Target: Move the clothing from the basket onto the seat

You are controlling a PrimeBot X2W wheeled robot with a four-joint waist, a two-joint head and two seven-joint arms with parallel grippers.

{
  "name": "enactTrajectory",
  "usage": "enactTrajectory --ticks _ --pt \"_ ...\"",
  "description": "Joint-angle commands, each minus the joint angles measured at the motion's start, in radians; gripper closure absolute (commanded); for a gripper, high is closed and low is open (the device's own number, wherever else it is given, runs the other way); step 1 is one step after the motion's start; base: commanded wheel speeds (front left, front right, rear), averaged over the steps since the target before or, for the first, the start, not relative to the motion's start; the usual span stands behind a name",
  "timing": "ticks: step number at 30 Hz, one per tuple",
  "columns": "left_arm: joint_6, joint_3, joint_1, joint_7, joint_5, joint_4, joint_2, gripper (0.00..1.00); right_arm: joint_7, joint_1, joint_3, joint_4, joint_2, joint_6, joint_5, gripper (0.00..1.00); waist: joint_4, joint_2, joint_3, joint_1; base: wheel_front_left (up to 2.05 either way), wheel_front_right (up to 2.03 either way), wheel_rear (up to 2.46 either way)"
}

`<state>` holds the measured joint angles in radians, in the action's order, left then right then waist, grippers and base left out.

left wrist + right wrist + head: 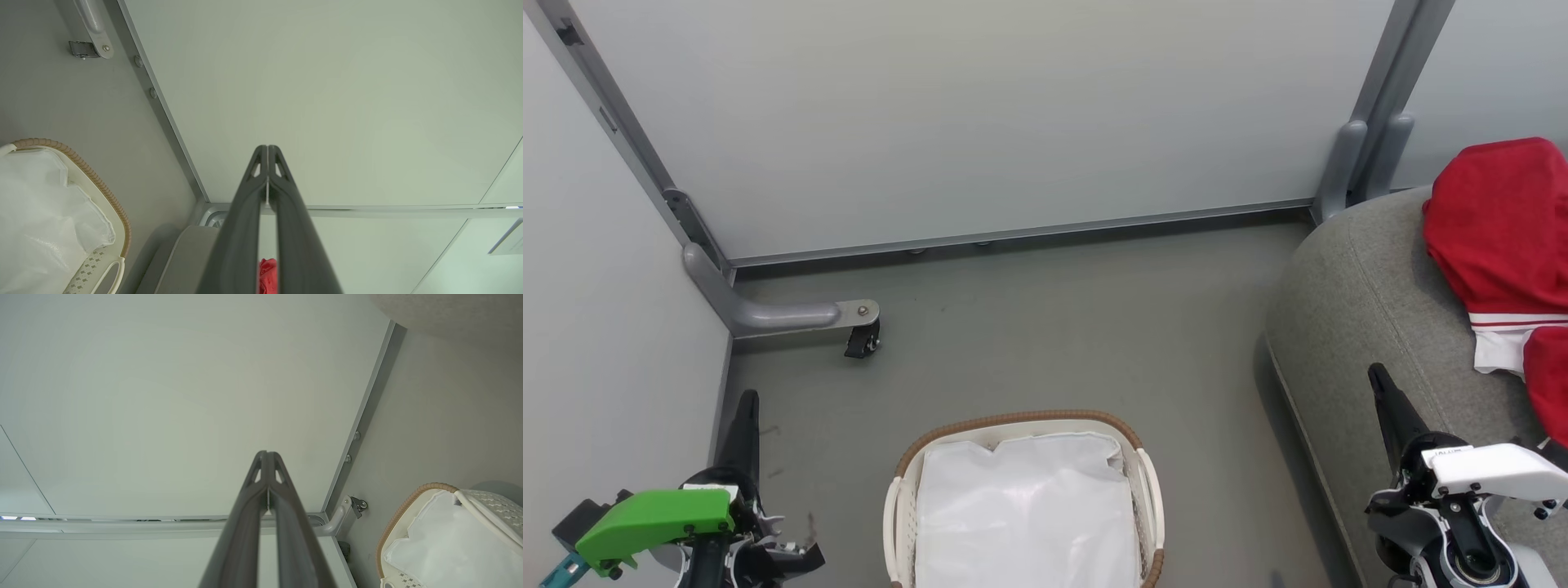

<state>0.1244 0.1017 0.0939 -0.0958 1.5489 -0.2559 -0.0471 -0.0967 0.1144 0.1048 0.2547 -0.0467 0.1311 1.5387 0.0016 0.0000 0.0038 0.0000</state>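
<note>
both left fingers [245,212], right fingers [249,506] pinched together, empty. bright red clothing [1499,212] on rounded grey fabric seat [1364,286], near white perforated basket [1013,418].

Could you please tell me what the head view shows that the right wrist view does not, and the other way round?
Head view adds: the red clothing lying on the seat, and the left gripper, shut. Right wrist view adds: the diamond perforations in the basket wall and a bright slit along the partition frame. Shared: the basket with its white liner, part of the seat, the partition's wheeled foot, and the right gripper, shut and empty.
</note>
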Motion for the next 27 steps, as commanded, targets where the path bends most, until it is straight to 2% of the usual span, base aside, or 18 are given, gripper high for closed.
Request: enactTrajectory --ticks 1,10,27 --pt "0.008 0.008 0.019 -0.007 0.017 0.008 -0.005 1.00 -0.006 -0.009 0.005 -0.007 -0.006 -0.001 0.020 1.00 0.000 0.0000 0.000 0.0000 0.00 0.00 0.00" --pt "0.010 0.016 0.020 -0.022 0.069 0.013 -0.006 1.00 -0.022 -0.011 0.012 -0.014 -0.006 -0.001 0.079 1.00 -0.002 0.0000 -0.001 0.0000 0.00 0.00 0.00" --pt "0.010 0.015 0.020 -0.022 0.066 0.012 -0.006 1.00 -0.020 -0.011 0.011 -0.013 -0.006 -0.001 0.076 1.00 -0.002 0.0000 -0.001 0.0000 0.00 0.00 0.00"
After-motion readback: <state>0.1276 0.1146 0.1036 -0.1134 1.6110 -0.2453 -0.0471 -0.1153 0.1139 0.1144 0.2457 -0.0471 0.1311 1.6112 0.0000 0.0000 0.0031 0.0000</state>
